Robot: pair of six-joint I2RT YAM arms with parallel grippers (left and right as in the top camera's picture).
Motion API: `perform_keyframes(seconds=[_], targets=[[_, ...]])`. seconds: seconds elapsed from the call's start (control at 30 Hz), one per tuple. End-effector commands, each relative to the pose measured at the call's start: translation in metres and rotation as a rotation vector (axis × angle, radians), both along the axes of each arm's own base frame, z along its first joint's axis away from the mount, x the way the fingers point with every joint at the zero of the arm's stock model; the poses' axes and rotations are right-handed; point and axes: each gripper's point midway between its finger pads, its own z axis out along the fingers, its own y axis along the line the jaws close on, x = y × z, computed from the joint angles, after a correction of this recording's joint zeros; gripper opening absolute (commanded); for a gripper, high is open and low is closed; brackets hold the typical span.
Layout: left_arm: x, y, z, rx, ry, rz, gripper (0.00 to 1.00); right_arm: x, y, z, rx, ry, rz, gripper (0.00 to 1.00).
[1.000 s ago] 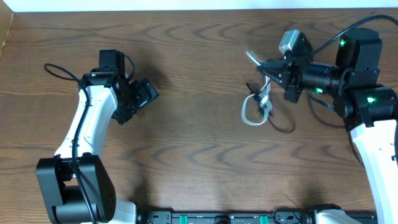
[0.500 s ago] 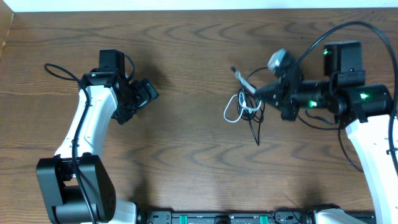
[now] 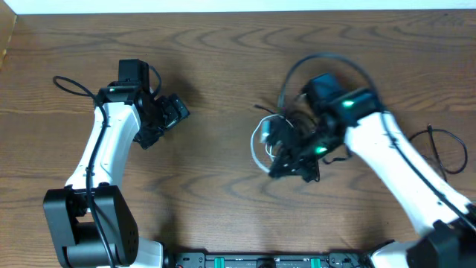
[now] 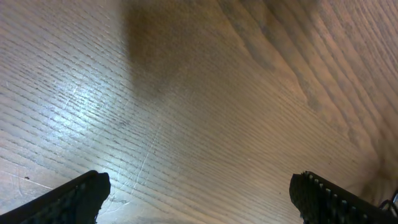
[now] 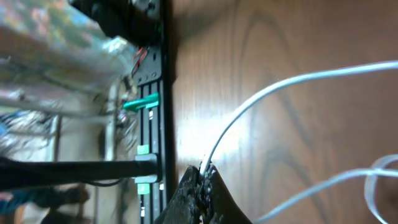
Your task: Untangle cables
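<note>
Right gripper (image 3: 286, 155) has swung toward 7 o'clock, fingers pinched tight on the white cable (image 3: 257, 143), dragging its loop to mid-table, at its 9 o'clock. Black cable partly hidden under the arm, likely still tangled. Left gripper (image 3: 176, 110) idles, spread wide, empty.

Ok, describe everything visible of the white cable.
The white cable is thin, smooth and flexible, plastic-looking. In the right wrist view one strand runs out from the shut tips of the right pincer, which seem to pinch it. From overhead it shows as a loop beside that pincer, over the wooden table. No plug is visible.
</note>
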Motion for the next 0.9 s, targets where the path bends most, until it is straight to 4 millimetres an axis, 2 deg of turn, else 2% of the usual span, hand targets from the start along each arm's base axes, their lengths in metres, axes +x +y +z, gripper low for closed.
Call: perform_keyframes(seconds=[0.0, 0.13, 0.2, 0.23, 0.27, 0.33, 0.37, 0.43, 0.5, 0.53, 0.57, 0.63, 0.7, 0.73, 0.83, 0.87], targets=[[0.007, 0.003, 0.013, 0.011, -0.041, 0.004, 0.98, -0.01, 0.014, -0.027, -0.115, 0.063, 0.017, 0.01], [0.007, 0.003, 0.013, 0.011, -0.04, 0.004, 0.98, -0.023, 0.033, -0.048, -0.155, 0.083, 0.079, 0.04], [0.007, 0.003, 0.013, 0.011, -0.041, 0.004, 0.98, -0.02, 0.035, -0.06, -0.221, 0.057, 0.062, 0.17], [0.007, 0.003, 0.013, 0.011, -0.04, 0.004, 0.98, -0.014, 0.034, -0.065, -0.265, 0.026, 0.032, 0.21], [0.007, 0.003, 0.013, 0.011, -0.041, 0.004, 0.98, 0.0, 0.031, -0.07, -0.324, -0.027, -0.034, 0.29], [0.007, 0.003, 0.013, 0.011, -0.04, 0.004, 0.98, 0.022, 0.028, -0.07, -0.391, -0.088, -0.158, 0.34], [0.007, 0.003, 0.013, 0.011, -0.041, 0.004, 0.98, 0.04, 0.027, -0.063, -0.4, -0.121, -0.253, 0.35], [0.007, 0.003, 0.013, 0.011, -0.041, 0.004, 0.98, 0.056, 0.031, -0.048, -0.353, -0.134, -0.328, 0.38], [0.007, 0.003, 0.013, 0.011, -0.041, 0.004, 0.98, 0.073, 0.033, -0.03, -0.297, -0.154, -0.415, 0.57], [0.007, 0.003, 0.013, 0.011, -0.041, 0.004, 0.98, 0.078, 0.033, -0.023, -0.274, -0.16, -0.443, 0.73], [0.007, 0.003, 0.013, 0.011, -0.04, 0.004, 0.98, 0.08, 0.033, -0.016, -0.246, -0.163, -0.45, 0.86], [0.007, 0.003, 0.013, 0.011, -0.04, 0.004, 0.98, 0.088, 0.033, -0.007, -0.207, -0.178, -0.471, 0.97], [0.007, 0.003, 0.013, 0.011, -0.04, 0.004, 0.98, 0.097, 0.031, -0.004, -0.19, -0.184, -0.506, 0.99], [0.007, 0.003, 0.013, 0.011, -0.04, 0.004, 0.98, 0.109, 0.029, 0.0, -0.172, -0.169, -0.575, 0.99], [0.007, 0.003, 0.013, 0.011, -0.04, 0.004, 0.98, 0.144, 0.005, 0.007, -0.144, -0.098, -0.793, 0.99], [0.007, 0.003, 0.013, 0.011, -0.04, 0.004, 0.98, 0.148, 0.0, 0.007, -0.147, -0.088, -0.818, 0.99]])
